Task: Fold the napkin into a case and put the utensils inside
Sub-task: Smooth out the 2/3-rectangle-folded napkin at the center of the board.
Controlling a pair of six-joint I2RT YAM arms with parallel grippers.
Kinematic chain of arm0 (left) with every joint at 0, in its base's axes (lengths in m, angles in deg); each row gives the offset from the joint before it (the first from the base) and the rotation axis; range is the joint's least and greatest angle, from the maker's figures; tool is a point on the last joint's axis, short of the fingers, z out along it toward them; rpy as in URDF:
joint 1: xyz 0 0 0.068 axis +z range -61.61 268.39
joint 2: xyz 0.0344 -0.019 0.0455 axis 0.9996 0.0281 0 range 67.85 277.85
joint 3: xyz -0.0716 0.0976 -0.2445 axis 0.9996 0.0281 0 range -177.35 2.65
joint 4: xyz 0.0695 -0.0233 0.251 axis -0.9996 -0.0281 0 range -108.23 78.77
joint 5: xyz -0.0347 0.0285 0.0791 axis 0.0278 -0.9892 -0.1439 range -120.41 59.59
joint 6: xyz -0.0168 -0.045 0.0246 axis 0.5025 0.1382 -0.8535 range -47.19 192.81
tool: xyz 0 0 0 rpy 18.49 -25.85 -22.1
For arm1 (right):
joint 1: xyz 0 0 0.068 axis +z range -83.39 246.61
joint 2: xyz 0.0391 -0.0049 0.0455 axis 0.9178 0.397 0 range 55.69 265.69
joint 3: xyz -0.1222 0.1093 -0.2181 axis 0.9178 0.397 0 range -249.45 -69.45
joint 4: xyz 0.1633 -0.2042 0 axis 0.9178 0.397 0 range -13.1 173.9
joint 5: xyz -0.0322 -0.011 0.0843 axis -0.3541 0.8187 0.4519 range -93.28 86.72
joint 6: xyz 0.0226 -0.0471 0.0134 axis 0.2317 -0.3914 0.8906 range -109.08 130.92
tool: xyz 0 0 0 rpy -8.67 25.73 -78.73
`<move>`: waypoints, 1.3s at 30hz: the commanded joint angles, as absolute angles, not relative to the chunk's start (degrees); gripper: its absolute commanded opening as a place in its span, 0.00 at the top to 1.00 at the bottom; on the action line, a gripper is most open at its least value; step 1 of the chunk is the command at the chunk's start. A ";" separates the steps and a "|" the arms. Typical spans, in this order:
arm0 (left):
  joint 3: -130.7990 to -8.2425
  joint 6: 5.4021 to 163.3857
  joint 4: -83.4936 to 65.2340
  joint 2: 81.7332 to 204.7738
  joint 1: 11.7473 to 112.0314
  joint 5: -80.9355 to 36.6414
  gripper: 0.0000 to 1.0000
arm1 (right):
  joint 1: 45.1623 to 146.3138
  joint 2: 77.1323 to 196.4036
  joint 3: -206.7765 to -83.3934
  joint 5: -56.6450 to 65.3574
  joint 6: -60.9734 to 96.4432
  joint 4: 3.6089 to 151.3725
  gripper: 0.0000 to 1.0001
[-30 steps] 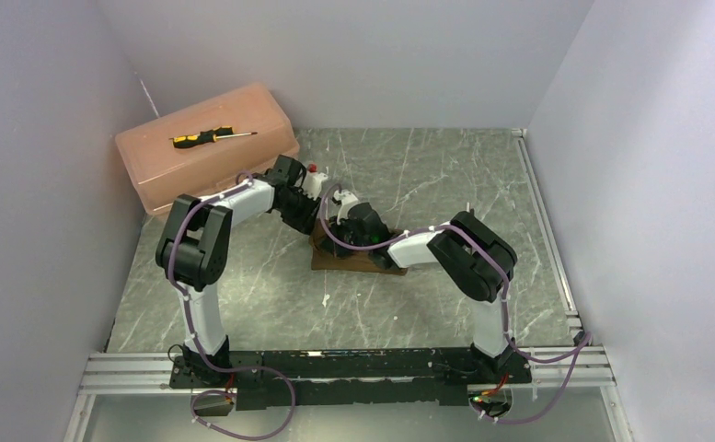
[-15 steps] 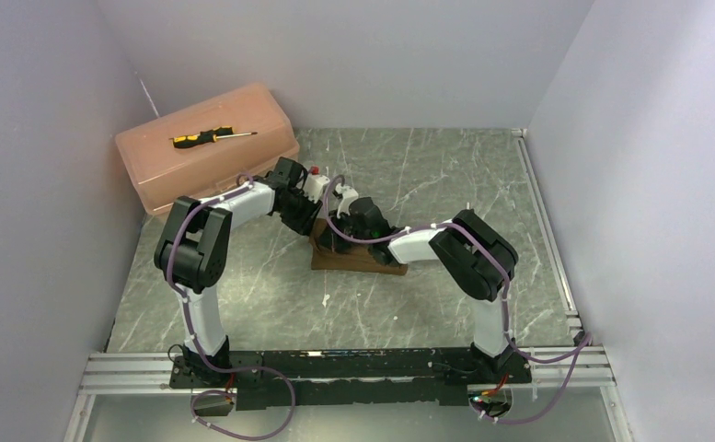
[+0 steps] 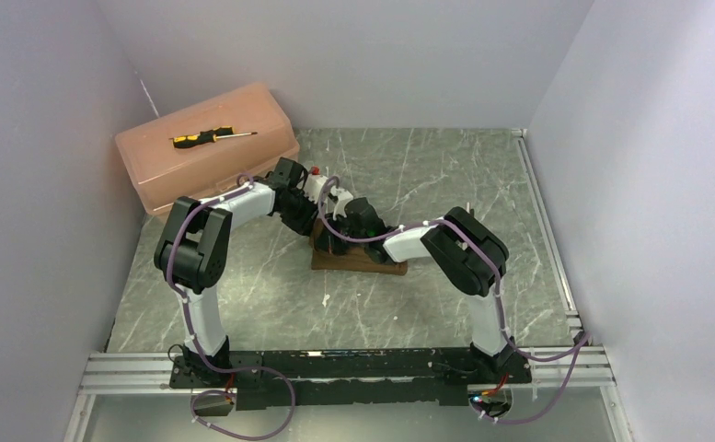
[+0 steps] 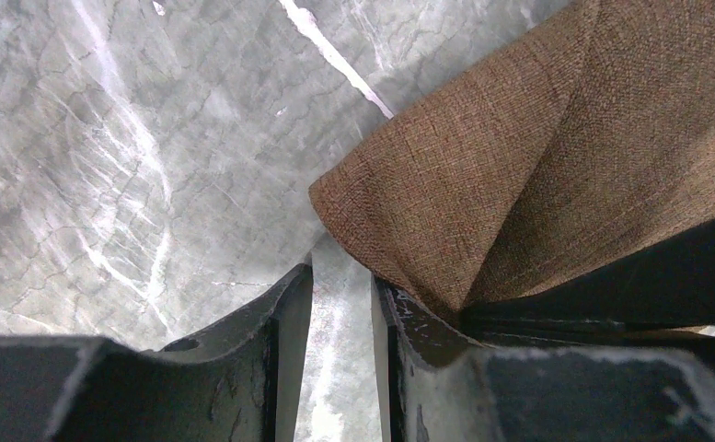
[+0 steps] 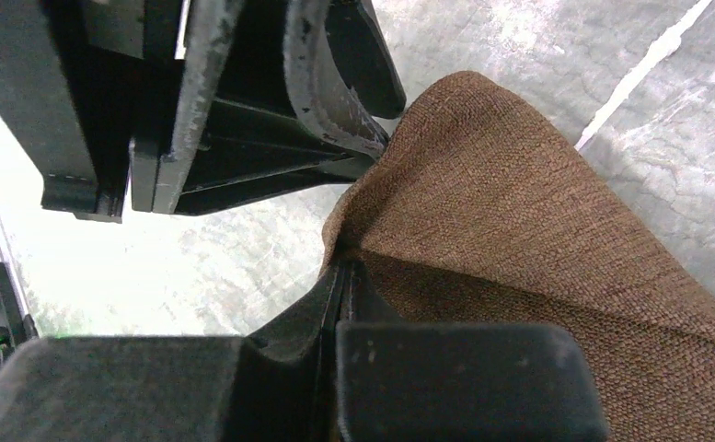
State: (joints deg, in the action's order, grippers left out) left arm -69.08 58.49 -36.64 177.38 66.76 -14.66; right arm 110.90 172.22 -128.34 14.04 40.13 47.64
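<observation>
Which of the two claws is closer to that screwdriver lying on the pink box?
The left gripper. It sits just in front of the pink box that carries the screwdriver. The right gripper is farther off, shut on the napkin.

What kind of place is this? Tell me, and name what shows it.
Most likely a robot test cell in a lab, not a dining room: plain white walls box in a marbled grey table, both arms are bolted to an aluminium rail, and a screwdriver lies on a pink box.
</observation>
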 commanded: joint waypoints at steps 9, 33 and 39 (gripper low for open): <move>-74.18 55.52 -46.29 172.92 68.46 -17.44 0.61 | 111.56 173.83 -129.06 13.50 35.29 51.31 1.00; -76.86 61.81 -44.64 176.33 68.88 -2.81 0.61 | 111.56 171.69 -124.12 13.29 36.66 44.84 1.00; -73.90 60.02 -42.62 177.13 68.88 -4.63 0.62 | 111.67 171.67 -123.88 13.28 36.73 44.26 1.00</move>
